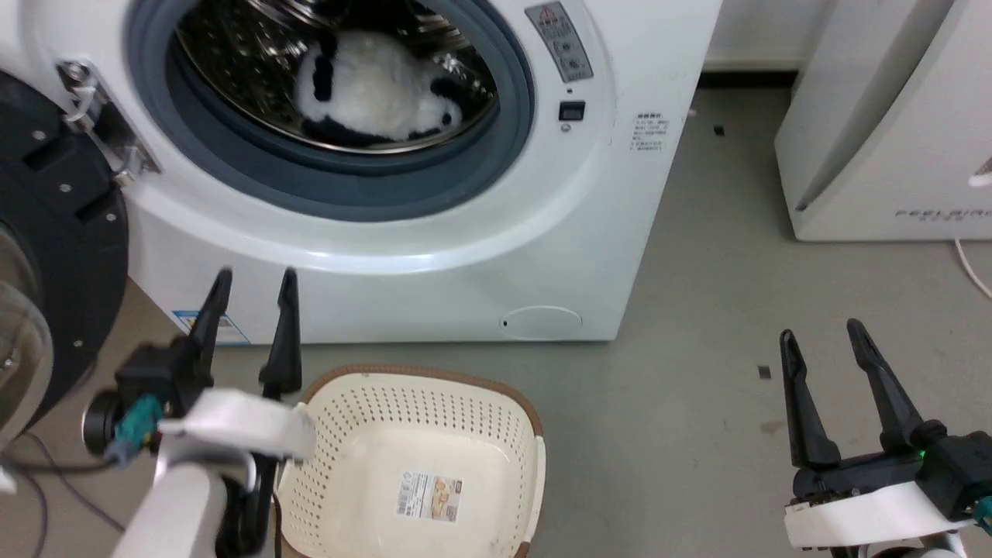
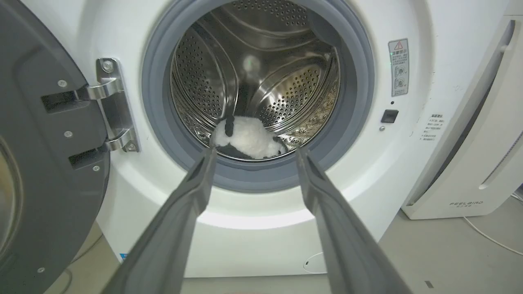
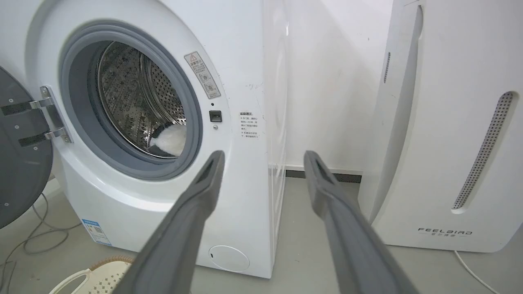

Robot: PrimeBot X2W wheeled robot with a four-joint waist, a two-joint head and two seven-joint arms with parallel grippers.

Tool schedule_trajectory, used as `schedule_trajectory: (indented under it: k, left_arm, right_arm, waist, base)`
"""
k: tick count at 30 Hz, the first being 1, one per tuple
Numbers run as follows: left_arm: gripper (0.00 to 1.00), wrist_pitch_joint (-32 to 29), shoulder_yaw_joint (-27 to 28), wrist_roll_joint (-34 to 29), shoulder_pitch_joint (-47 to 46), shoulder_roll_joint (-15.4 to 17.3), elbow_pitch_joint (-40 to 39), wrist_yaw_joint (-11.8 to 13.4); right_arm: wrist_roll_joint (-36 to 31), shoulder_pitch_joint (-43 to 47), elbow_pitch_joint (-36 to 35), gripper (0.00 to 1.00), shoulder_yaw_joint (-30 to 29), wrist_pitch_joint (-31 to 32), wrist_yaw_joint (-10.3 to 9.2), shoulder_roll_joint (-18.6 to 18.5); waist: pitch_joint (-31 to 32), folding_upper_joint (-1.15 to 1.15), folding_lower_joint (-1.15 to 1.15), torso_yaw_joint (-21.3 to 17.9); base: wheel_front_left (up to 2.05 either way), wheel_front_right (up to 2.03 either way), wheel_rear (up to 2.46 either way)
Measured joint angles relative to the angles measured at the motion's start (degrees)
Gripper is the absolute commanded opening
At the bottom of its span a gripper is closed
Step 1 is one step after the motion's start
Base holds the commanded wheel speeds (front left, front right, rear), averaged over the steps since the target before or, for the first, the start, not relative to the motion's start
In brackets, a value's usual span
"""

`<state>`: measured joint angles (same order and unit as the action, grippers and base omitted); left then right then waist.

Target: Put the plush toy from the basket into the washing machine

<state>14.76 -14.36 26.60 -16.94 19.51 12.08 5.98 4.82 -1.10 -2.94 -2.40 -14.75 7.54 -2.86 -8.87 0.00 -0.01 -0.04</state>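
- The plush toy [image 1: 372,89] is lying inside the washing machine's [image 1: 542,232] steel drum, seemingly near the front lip, though depth is hard to judge.
- The basket [image 1: 349,411] is sitting empty on the floor just below the opening.
- The left gripper [image 1: 256,273] and right gripper [image 1: 821,329] are hovering outside the machine, fingers spread, holding nothing.
- If the toy is resting against the grey rubber ring [image 1: 341,174], it is risking slipping out, or getting pinched under a closing door [image 1: 54,256].
- That open door is standing just beside the left arm, inviting a knock.
- The FEELBIRD appliance [image 1: 876,139] and a white cable [image 1: 973,267] are sitting together on the right.
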Motion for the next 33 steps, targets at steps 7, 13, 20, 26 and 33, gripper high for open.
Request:
schedule_trajectory:
  k: [7, 13, 20, 26, 33]
  left_arm:
    - [1.0, 0.0, 3.82, -3.72, 12.24, -4.54, -6.83, 0.85]
    - [1.0, 0.0, 5.55, -7.47, 17.66, -7.3, -8.14, -0.35]
    - [1.0, 0.0, 6.67, -11.29, 20.09, -10.27, -8.48, -1.97]
    - [0.0, -0.03, 8.46, -12.92, 20.73, -11.81, -7.92, -3.19]
    - [0.0, -0.42, 8.34, -12.91, 20.73, -11.8, -7.94, -3.13]
  right_arm:
    - [-0.27, 1.91, 0.31, 1.0, 0.24, 0.0, 0.0, 0.0]
    - [-0.33, 4.04, 0.69, 1.0, 1.01, 0.0, 0.0, 0.0]
    - [-0.33, 4.7, 1.09, 1.0, 1.6, 0.0, 0.0, 0.0]
    - [-0.37, 4.69, 1.35, 0.0, 2.15, 0.02, 0.0, 0.01]
    - [-0.36, 4.66, 1.35, 0.0, 2.15, 0.2, 0.0, 0.0]
  waist:
    - [3.56, 0.0, 0.0, 0.8]
    - [5.51, 0.0, 0.0, 1.1]
    - [6.45, 0.0, 0.0, 1.19]
    - [6.66, 0.0, 0.01, 1.0]
    - [6.74, 0.0, 0.01, 0.96]
  base:
    - [0.0, 0.0, 0.0]
    - [0.0, 0.0, 0.0]
    - [0.0, 0.0, 0.0]
    - [0.0, 0.0, 0.0]
    - [0.0, 0.0, 0.0]
